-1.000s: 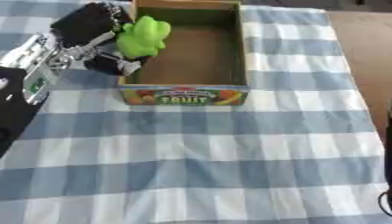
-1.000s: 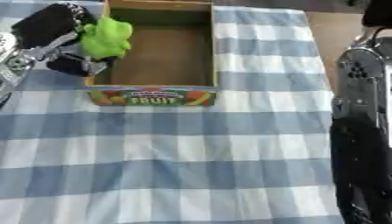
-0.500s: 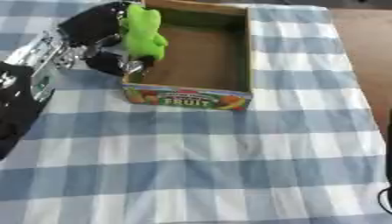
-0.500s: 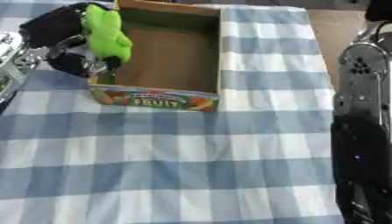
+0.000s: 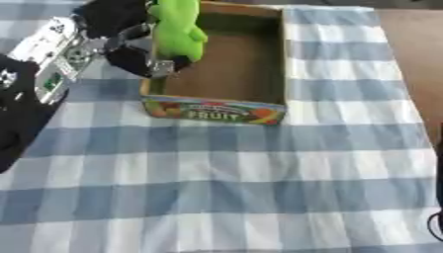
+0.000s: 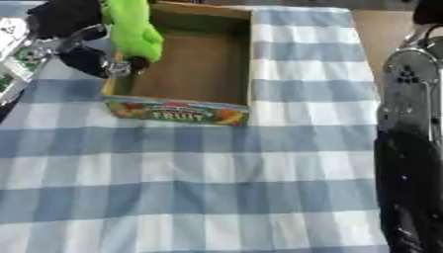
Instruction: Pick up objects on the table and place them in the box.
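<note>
Green toy, gripped by left hand, overhangs box.

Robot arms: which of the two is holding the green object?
The left arm, entering from the view's left: its left hand grips the green object over the box. The right arm hangs beside the table, carrying nothing visible.

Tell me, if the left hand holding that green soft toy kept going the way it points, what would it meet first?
Probably the brown cardboard fruit box: the left hand carries the green soft toy over its left wall, though height is unclear.
</note>
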### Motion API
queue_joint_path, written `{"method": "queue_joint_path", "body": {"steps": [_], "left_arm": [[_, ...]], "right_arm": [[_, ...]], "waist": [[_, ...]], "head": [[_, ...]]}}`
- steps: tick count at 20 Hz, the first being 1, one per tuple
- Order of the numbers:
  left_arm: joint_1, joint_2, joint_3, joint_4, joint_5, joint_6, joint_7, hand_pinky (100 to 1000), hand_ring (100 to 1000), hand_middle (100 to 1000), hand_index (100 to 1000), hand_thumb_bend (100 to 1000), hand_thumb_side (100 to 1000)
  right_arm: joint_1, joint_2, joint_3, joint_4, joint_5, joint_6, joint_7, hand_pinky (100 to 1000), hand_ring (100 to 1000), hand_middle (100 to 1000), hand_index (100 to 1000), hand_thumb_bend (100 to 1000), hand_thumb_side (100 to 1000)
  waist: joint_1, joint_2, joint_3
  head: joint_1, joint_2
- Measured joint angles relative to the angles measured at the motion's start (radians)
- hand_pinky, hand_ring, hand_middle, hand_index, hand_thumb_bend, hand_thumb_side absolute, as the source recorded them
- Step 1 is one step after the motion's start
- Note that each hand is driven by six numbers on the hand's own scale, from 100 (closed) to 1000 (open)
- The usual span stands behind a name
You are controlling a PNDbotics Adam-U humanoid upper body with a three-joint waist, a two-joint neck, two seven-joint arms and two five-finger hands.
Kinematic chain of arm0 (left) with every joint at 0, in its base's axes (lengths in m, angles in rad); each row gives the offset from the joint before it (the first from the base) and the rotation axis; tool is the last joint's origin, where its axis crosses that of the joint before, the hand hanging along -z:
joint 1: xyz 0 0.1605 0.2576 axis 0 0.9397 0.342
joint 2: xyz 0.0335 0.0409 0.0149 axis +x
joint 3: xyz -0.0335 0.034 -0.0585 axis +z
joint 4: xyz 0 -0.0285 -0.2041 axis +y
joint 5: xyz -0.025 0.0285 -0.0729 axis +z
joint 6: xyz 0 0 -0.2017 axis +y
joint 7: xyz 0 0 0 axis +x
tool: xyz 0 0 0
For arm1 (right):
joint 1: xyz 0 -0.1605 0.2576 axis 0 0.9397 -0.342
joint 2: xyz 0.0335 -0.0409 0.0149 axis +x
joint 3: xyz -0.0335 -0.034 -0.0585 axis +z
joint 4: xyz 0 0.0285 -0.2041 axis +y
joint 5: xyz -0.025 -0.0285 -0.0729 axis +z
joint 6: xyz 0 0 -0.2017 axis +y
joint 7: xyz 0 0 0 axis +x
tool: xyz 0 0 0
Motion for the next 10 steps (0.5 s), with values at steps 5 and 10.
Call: {"method": "queue_joint_path", "body": {"steps": [5,10], "left_arm": [[-0.013,0.005,-0.006,-0.021,0.006,0.014,-0.038,1000,992,964,902,429,1000],[-0.041,0.006,-0.012,0.027,-0.040,0.020,-0.113,1000,1000,1000,982,578,1000]], "right_arm": [[0.003,-0.002,0.000,0.000,0.000,0.000,-0.001,415,396,421,557,100,807],[0.003,-0.002,0.000,0.000,0.000,0.000,-0.004,416,396,421,558,100,807]], "waist": [[0.004,-0.001,0.000],[0.005,-0.002,-0.002]], "head": [[0.000,0.000],[0.001,0.000]]}}
